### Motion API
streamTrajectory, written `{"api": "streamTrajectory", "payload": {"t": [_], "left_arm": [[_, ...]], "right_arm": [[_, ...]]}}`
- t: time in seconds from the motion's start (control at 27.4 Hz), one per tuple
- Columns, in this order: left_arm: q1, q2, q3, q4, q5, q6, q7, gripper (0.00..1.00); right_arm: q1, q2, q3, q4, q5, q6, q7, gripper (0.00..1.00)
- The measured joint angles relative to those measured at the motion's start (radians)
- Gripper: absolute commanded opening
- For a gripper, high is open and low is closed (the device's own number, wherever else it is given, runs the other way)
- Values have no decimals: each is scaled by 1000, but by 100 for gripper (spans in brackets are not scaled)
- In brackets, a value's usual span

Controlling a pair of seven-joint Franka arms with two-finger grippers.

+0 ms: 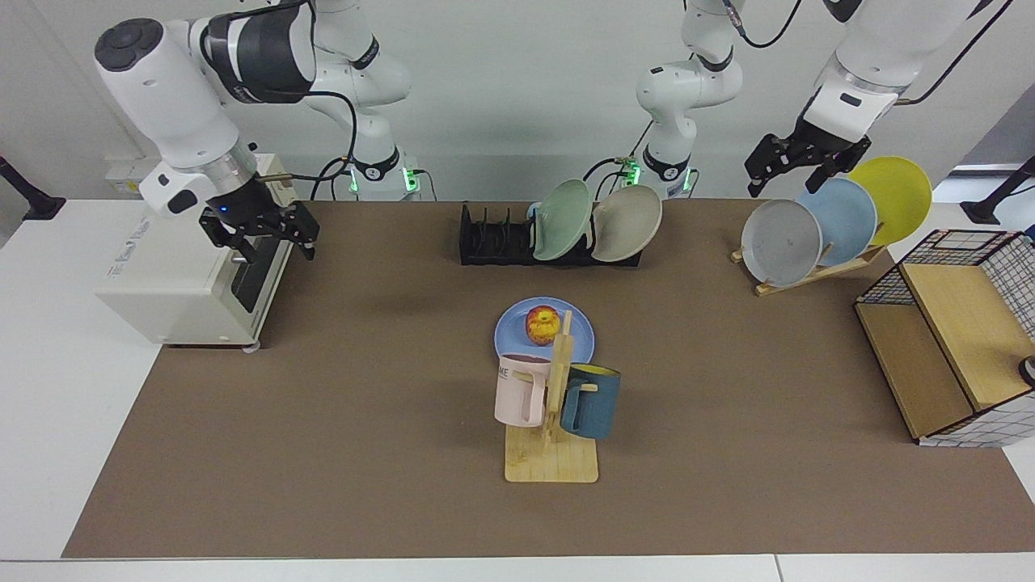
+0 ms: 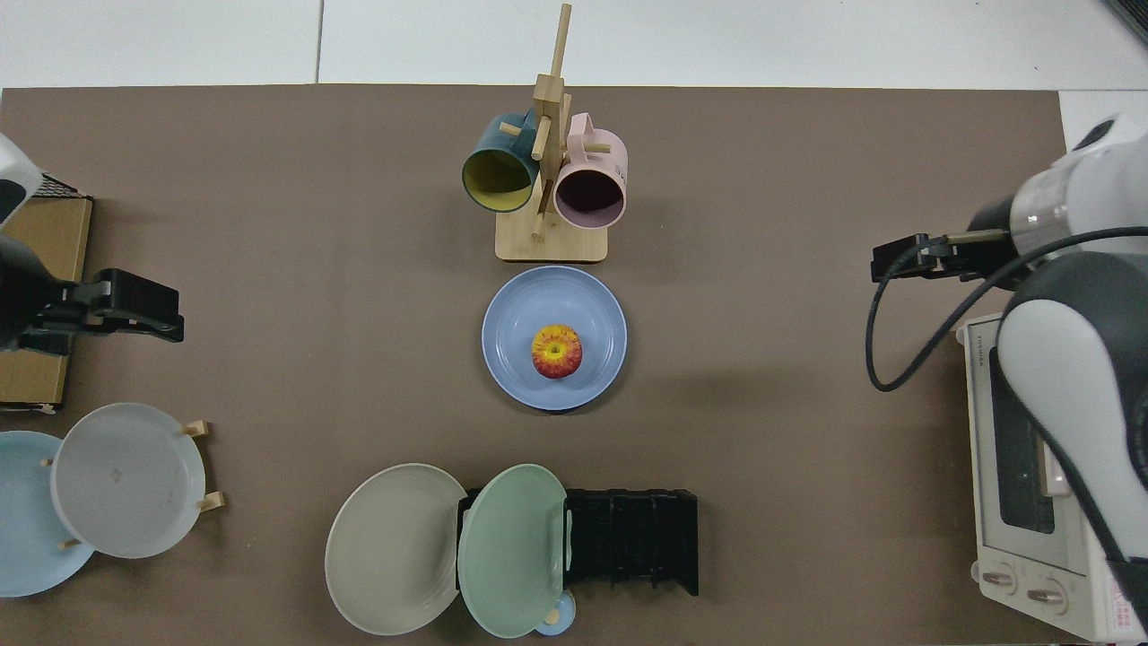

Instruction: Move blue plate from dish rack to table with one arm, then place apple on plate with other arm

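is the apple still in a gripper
No, the apple sits free at the middle of the blue plate on the table, with both grippers far off at the sides.

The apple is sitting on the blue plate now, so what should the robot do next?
Probably nothing more than parking. The apple rests on the blue plate, flat on the table. The right claw is open by the toaster oven, and the left claw hangs open over the wooden plate rack, both empty.
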Motion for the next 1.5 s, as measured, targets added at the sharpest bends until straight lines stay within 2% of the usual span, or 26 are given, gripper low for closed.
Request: {"api": "streamTrajectory", "payload": {"t": [0.15, 0.29, 0.47, 1.5], "left_arm": [[0, 0, 0, 0, 0, 0, 0, 100], [0, 0, 0, 0, 0, 0, 0, 100], [0, 0, 0, 0, 0, 0, 0, 100], [0, 0, 0, 0, 0, 0, 0, 100]], "right_arm": [[-24, -5, 0, -3, -5, -8, -10, 100], [-24, -5, 4, -3, -60, -6, -12, 100], [-24, -5, 5, 1, -76, 21, -19, 100], [-23, -5, 9, 6, -78, 34, -20, 100]]}}
